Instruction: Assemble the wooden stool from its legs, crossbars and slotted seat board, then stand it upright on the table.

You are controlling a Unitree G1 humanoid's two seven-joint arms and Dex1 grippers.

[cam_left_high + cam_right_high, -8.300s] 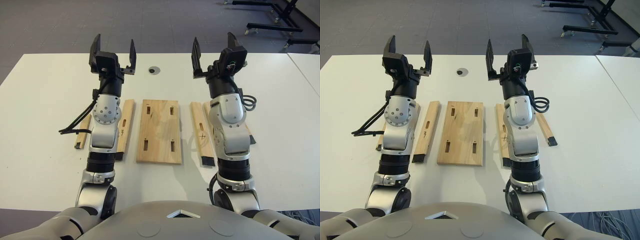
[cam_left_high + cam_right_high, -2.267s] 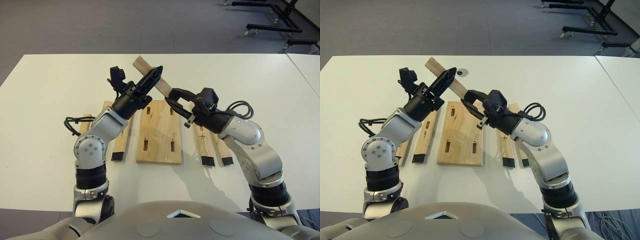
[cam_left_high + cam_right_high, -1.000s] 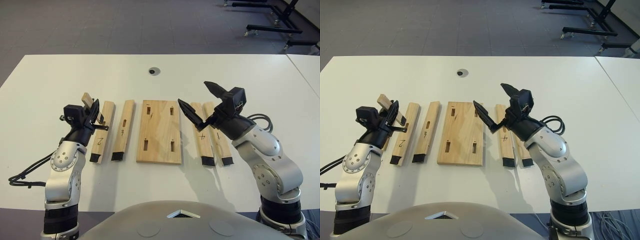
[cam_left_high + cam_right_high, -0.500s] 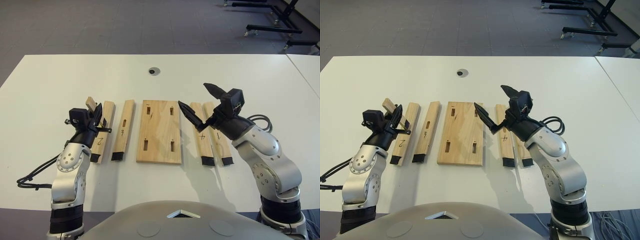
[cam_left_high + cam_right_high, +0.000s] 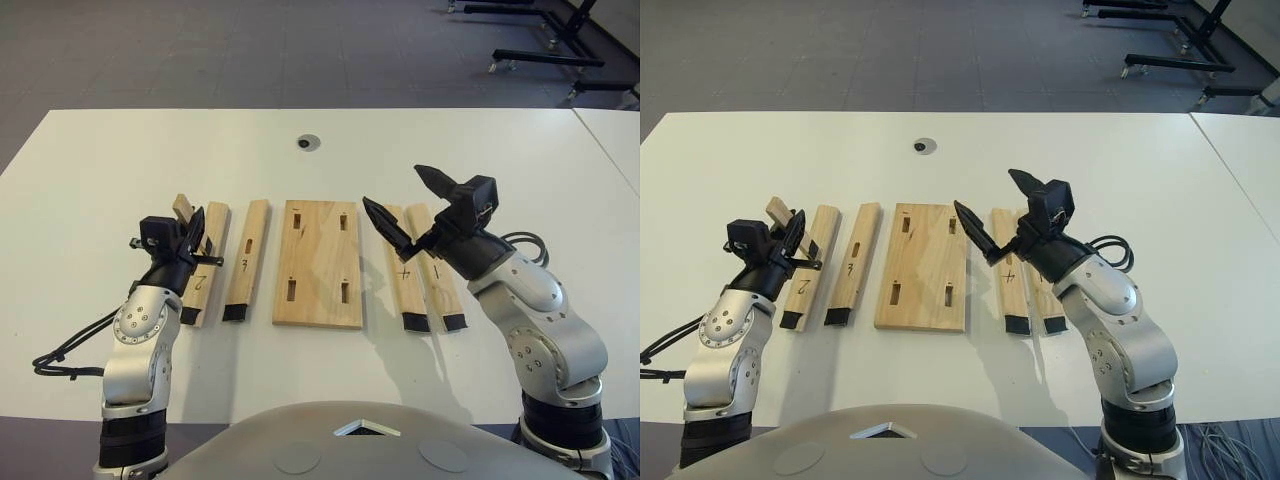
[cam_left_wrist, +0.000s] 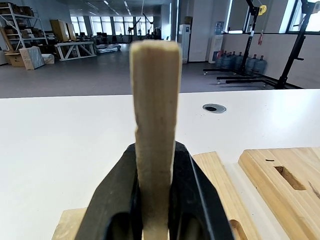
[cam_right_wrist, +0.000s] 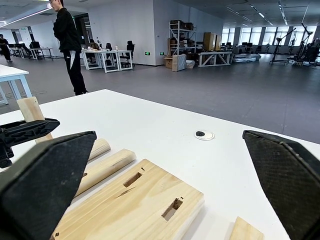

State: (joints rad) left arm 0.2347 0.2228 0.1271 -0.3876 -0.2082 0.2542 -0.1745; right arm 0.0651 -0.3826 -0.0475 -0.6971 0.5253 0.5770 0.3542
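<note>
The slotted seat board (image 5: 318, 262) lies flat in the middle of the white desk (image 5: 90, 180), its four slots facing up; two wooden legs lie on each side of it, all roughly parallel to its long edges, with their black-capped ends towards the robot. On the left, the inner leg (image 5: 247, 258) lies just beside the board and the outer leg (image 5: 205, 264) just beyond it; on the right, the inner leg (image 5: 403, 267) and the outer leg (image 5: 440, 268) lie close together, side by side.

The left jaws are closed on a narrow wooden crossbar (image 6: 155, 125), low over the desk at the outer side of the left legs; the bar is clamped between the two black fingers (image 6: 117, 200), and its free end (image 5: 181, 208) sticks out past them, tilted up and away from the robot.

The right jaws stand wide open and hold nothing; they hang above the desk over the far ends of the right legs, one finger (image 5: 384, 223) over the board's right edge, the other (image 5: 436, 181) higher.

A round cable grommet (image 5: 307, 143) sits in the desk beyond the board.
</note>
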